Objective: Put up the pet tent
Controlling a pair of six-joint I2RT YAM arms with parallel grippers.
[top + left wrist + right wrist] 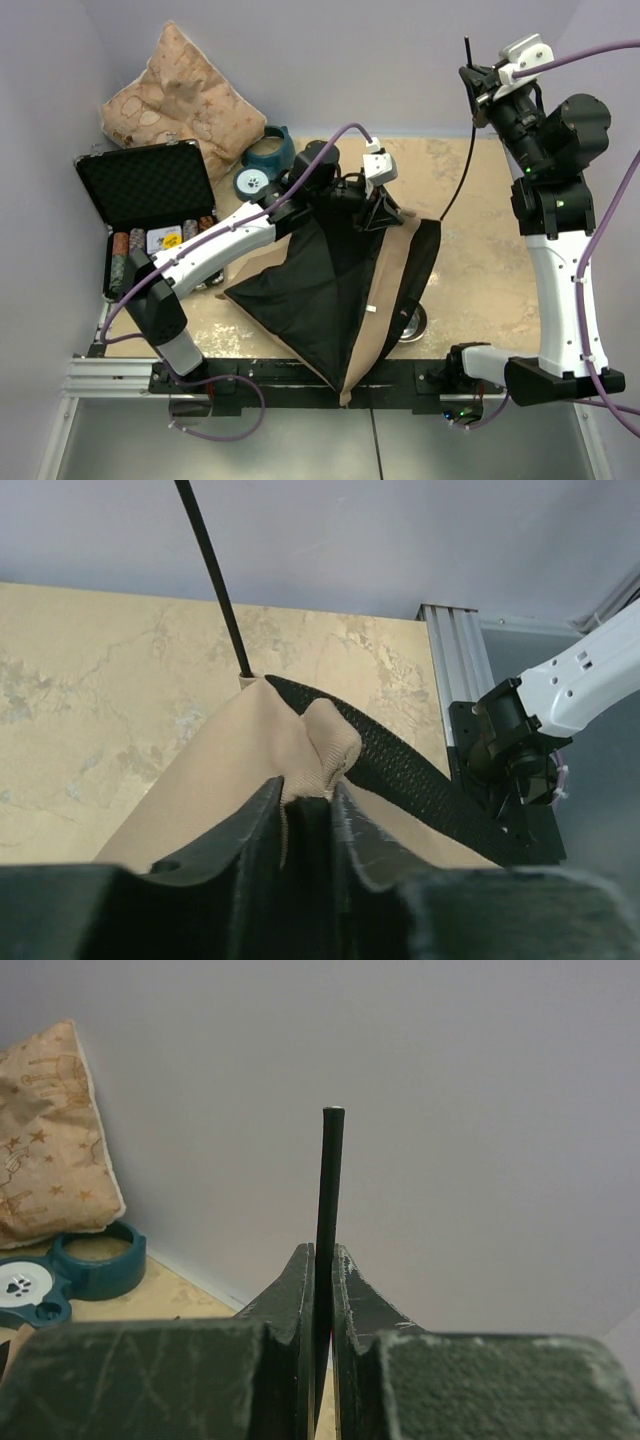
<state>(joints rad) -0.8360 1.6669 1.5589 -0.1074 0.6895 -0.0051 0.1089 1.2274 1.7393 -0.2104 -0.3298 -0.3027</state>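
While R-gripper (476,82) towers, L-arm (215,245) lies outstretched.

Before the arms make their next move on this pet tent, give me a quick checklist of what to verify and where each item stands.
1. Right gripper shut on the pole: ok, its tip shows above the fingers.
2. Left gripper pinching the pet tent: ok, a tan fold sits between its fingers.
3. Pole entering the tent's corner: ok in the left wrist view; how deep, cannot tell.
4. Tent standing: not ok, it hangs slack from the left gripper.
5. Other poles fitted: cannot tell, fabric hides them.
6. Tent apart from the pillow: ok.
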